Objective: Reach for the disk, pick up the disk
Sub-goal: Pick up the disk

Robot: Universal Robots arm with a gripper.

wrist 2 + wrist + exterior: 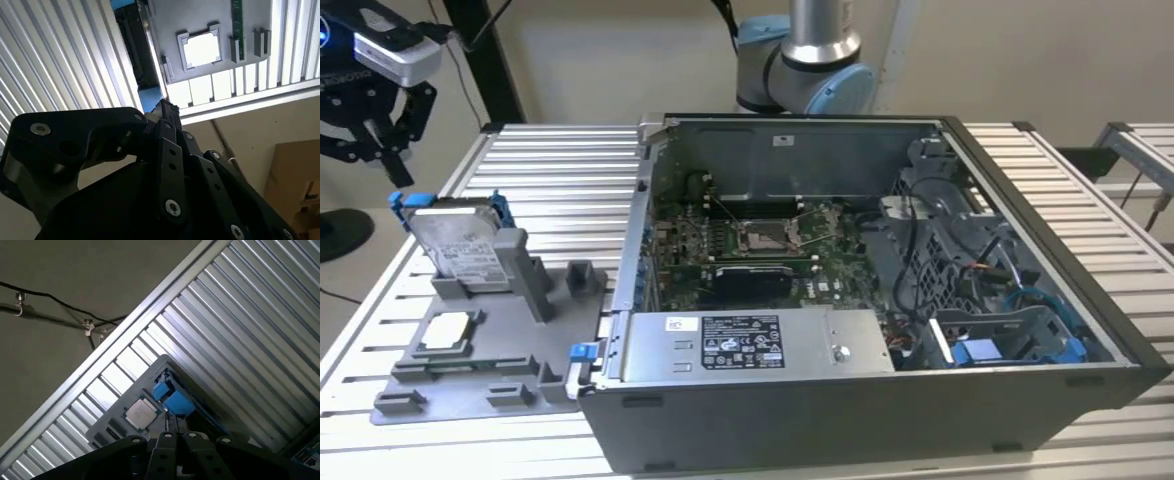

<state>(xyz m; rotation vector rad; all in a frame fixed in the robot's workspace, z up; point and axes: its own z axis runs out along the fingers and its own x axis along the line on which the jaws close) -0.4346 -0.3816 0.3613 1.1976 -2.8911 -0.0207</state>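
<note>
end effector hovering, pressed together, holding nothing | flat silver-grey blue-framed metal disk standing upright just below, apart, by slatted surface edge at the exterior view's left | open air lying between

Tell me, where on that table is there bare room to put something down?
Bare slats lie beyond the grey tray, between it and the table's far edge, and on the exterior view's right of the open case. Crowded: the tray, with the disk and chip, and inside the case.
</note>
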